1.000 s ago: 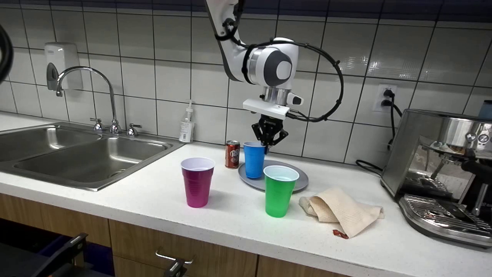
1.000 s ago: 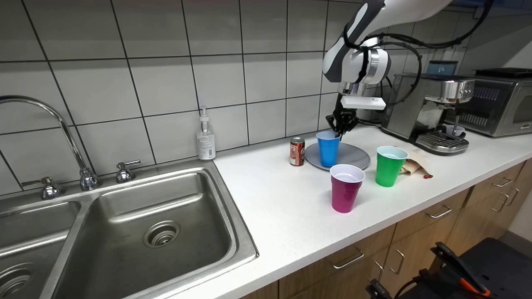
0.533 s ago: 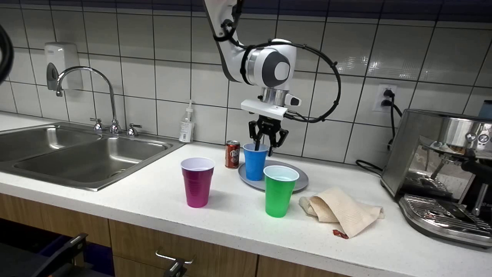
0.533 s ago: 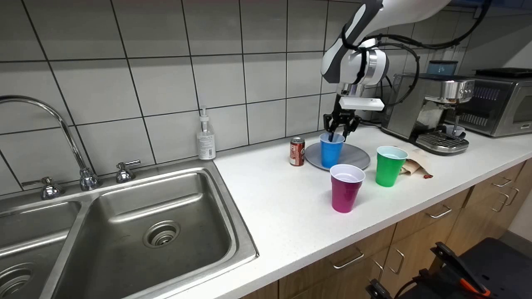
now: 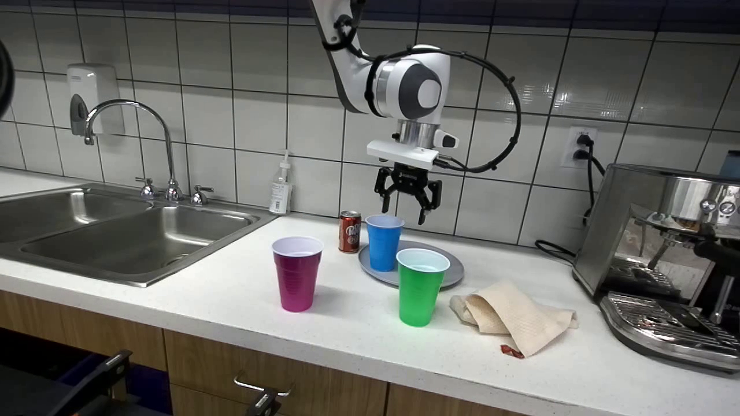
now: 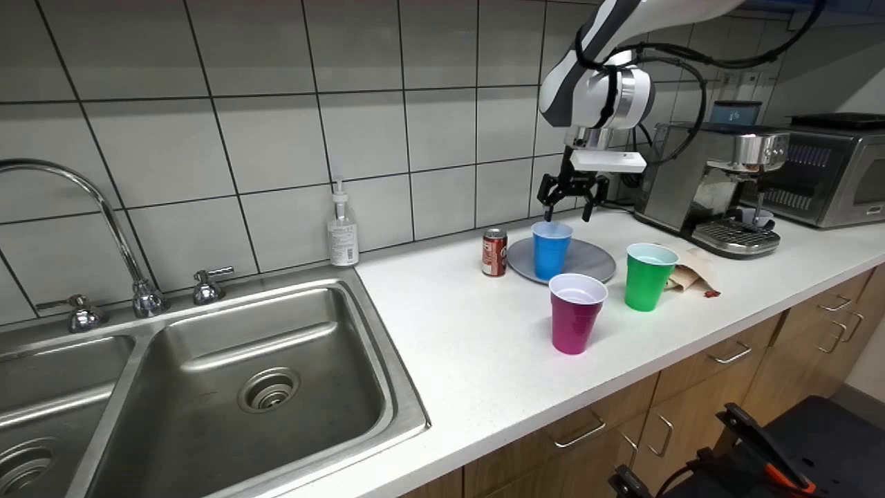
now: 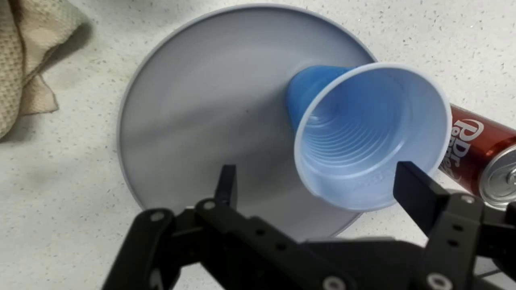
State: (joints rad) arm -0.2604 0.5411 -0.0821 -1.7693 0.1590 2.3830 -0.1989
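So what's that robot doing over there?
The robot arm isn't holding anything right now. Its gripper is wide open, just above the blue cup. That cup stands upright on a gray plate, with a red soda can beside the plate. A purple cup and a green cup stand on the counter.

In the wrist view, the gripper [image 7: 316, 183] has its two fingers [image 7: 227, 187] spread wide. Ahead of them a blue cup [image 7: 358, 125] stands on a gray plate [image 7: 201, 88], its pale mouth facing the gripper; one fingertip [image 7: 417, 193] overlaps the rim from this angle. Just outward of that fingertip is a red soda can [image 7: 479, 149]. A beige cloth [image 7: 38, 40] lies on the speckled counter [image 7: 72, 181], farther off beyond the opposite finger.
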